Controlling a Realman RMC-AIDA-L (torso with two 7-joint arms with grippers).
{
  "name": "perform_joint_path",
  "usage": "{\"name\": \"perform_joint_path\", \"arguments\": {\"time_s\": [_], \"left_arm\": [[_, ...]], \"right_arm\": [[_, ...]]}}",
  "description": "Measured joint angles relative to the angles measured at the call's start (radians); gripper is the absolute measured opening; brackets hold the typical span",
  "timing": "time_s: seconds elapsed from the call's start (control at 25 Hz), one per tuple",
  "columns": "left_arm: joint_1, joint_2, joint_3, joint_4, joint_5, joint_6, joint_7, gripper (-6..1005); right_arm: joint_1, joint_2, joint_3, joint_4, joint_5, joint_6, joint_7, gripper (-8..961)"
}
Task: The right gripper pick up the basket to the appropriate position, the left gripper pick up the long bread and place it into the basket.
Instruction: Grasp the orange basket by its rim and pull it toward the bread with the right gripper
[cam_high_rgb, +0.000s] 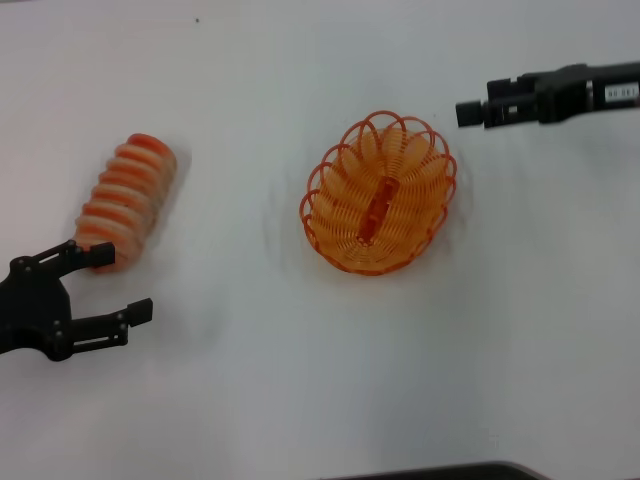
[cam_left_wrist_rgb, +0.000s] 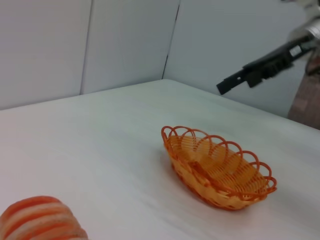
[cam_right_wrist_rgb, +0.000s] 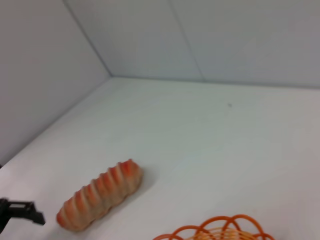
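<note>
Left of the basket (cam_high_rgb: 379, 194) lay the long bread (cam_high_rgb: 127, 200); the left gripper (cam_high_rgb: 112, 283), fingers spread, sat at the loaf's near end. Right of the basket hovered the right gripper (cam_high_rgb: 470, 113), wide open, empty.

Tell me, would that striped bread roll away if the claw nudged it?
Probably: the long bread looks rounded, lying free on the table, so a sideways nudge may roll it. Its ridges could help the open left gripper hold it. It looks stiff, likely light.
</note>
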Motion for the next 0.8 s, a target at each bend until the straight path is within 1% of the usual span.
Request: {"name": "perform_joint_path", "arguments": {"time_s": [0.08, 0.16, 0.28, 0.36, 0.44, 0.6, 0.64, 0.8], "left_arm": [[-0.002, 0.0, 0.0, 0.0, 0.0, 0.002, 0.0, 911], [-0.003, 0.0, 0.0, 0.0, 0.0, 0.002, 0.0, 910], [-0.005, 0.0, 0.0, 0.001, 0.0, 0.002, 0.0, 910], [-0.005, 0.001, 0.0, 0.001, 0.0, 0.002, 0.0, 910], [-0.005, 0.001, 0.0, 0.001, 0.0, 0.002, 0.0, 910], [-0.005, 0.0, 0.0, -0.001, 0.0, 0.0, 0.0, 910], [-0.005, -0.001, 0.0, -0.001, 0.0, 0.0, 0.0, 910], [-0.005, -0.001, 0.0, -0.001, 0.0, 0.0, 0.0, 910]], "right_arm": [[0.05, -0.01, 0.0, -0.019, -0.082, 0.005, 0.11, 941], [0.116, -0.011, -0.001, -0.049, -0.216, 0.017, 0.193, 940], [0.213, 0.002, -0.006, -0.078, -0.398, 0.024, 0.229, 940], [0.274, 0.02, -0.03, -0.087, -0.49, 0.032, 0.226, 939], [0.315, 0.036, -0.08, -0.086, -0.552, 0.059, 0.225, 939], [0.36, 0.063, -0.206, -0.045, -0.586, 0.114, 0.235, 938], [0.36, 0.063, -0.206, -0.045, -0.586, 0.114, 0.235, 935], [0.37, 0.065, -0.291, 0.023, -0.583, 0.176, 0.236, 920]]}}
